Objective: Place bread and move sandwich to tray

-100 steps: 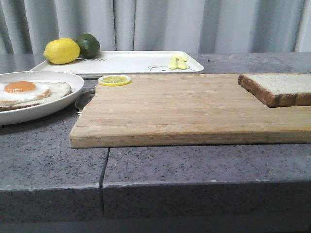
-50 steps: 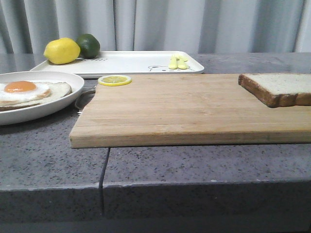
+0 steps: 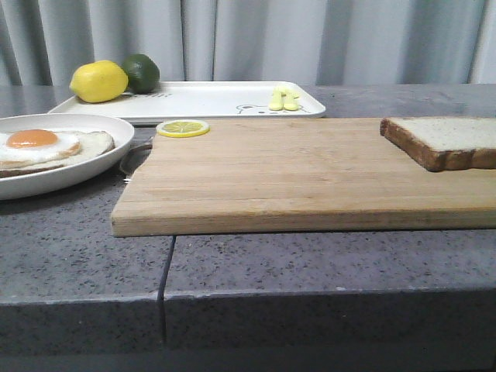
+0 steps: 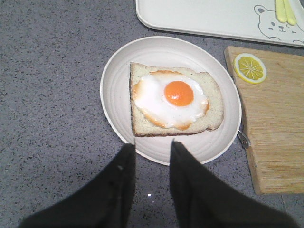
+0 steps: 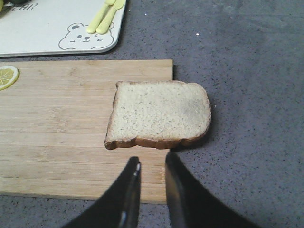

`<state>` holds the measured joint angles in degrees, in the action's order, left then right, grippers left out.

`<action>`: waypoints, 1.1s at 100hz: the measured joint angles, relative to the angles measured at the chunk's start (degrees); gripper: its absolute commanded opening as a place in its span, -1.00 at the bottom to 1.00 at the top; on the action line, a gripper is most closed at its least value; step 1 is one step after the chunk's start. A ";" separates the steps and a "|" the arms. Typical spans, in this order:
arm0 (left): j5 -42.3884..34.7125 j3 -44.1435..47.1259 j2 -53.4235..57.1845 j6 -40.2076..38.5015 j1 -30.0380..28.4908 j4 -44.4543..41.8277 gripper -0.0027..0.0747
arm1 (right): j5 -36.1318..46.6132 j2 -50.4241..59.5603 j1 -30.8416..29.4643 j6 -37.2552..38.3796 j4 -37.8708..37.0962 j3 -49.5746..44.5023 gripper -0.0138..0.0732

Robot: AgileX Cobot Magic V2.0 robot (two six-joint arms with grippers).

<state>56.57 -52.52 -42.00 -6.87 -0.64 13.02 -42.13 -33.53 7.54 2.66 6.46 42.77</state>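
The bread (image 3: pixel 449 142) lies on the right end of the wooden cutting board (image 3: pixel 294 174); in the right wrist view the bread (image 5: pixel 159 114) overhangs the board's end. My right gripper (image 5: pixel 152 161) is open and empty, above the board just short of the bread. The sandwich, a slice bearing a fried egg (image 3: pixel 43 146), sits on the round white plate (image 3: pixel 93 167) at the left. It also shows in the left wrist view (image 4: pixel 173 102). My left gripper (image 4: pixel 153 147) is open and empty over the plate's (image 4: pixel 116 95) near rim. The white tray (image 3: pixel 209 101) stands behind the board.
A lemon (image 3: pixel 98 80) and a lime (image 3: pixel 142 71) sit on the tray's left end; yellow utensils (image 3: pixel 283 99) lie at its right. A lemon slice (image 3: pixel 183 128) lies on the board's far left corner. A metal handle (image 4: pixel 243 138) sticks out beside the plate.
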 measured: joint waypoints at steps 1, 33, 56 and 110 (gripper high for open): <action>0.00 0.00 0.00 0.00 0.00 0.00 0.05 | 0.00 0.00 0.00 0.00 0.00 0.00 0.06; 0.00 0.00 0.00 0.00 0.00 0.00 0.44 | 0.00 0.00 0.00 0.00 0.00 0.00 0.42; 0.00 0.00 0.00 0.00 0.00 0.00 0.32 | 0.00 0.00 0.00 -0.08 0.00 0.00 0.42; 0.00 0.00 0.00 0.00 0.00 0.00 0.17 | 0.00 0.00 0.00 -0.08 0.00 0.00 0.42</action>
<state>56.57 -52.52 -42.00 -6.87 -0.64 13.02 -42.13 -33.53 7.54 2.58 6.46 42.77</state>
